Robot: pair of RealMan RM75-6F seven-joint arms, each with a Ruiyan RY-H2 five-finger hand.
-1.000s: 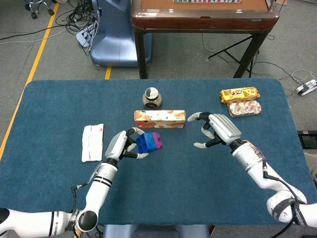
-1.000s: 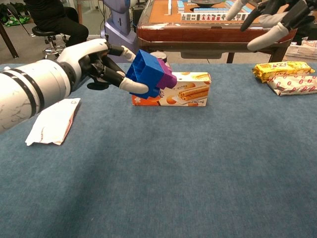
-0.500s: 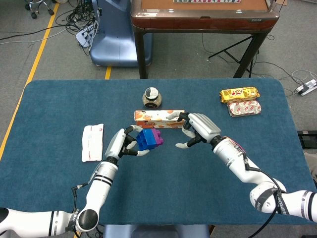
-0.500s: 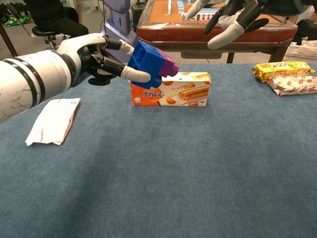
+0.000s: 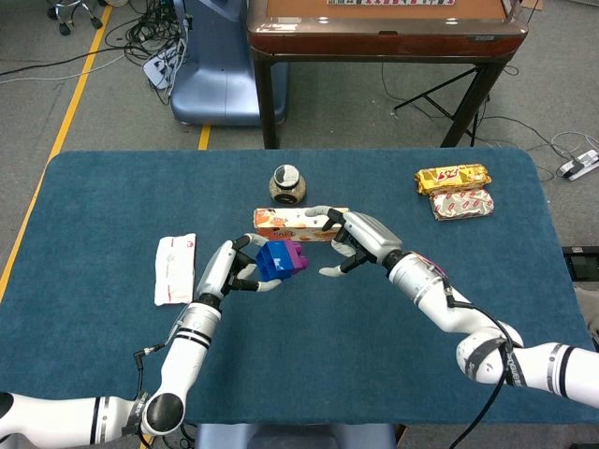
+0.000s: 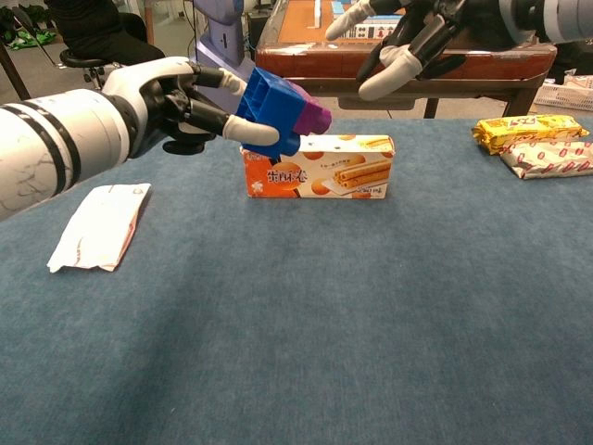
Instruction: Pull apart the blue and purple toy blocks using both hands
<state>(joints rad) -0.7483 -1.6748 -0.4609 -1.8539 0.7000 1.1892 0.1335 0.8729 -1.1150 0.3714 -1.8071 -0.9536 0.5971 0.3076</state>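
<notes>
My left hand [image 5: 236, 266] [image 6: 171, 100] holds the blue block [image 5: 275, 260] [image 6: 270, 107] above the table, fingers wrapped round its left side. The purple block [image 5: 296, 254] [image 6: 311, 116] is still stuck on the blue one's right end. My right hand [image 5: 350, 238] [image 6: 408, 35] hovers just right of the purple block with its fingers spread and nothing in them; a small gap separates it from the block.
An orange biscuit box [image 5: 301, 223] [image 6: 320, 167] stands right behind the blocks. A round jar [image 5: 287, 184] is further back. A white packet [image 5: 175, 268] [image 6: 99, 225] lies at the left. Two snack packs [image 5: 456, 192] [image 6: 542, 144] lie at the back right.
My right hand has swept left from the table's right side to just beside the purple block. My left hand has lifted the joined blocks a little.
</notes>
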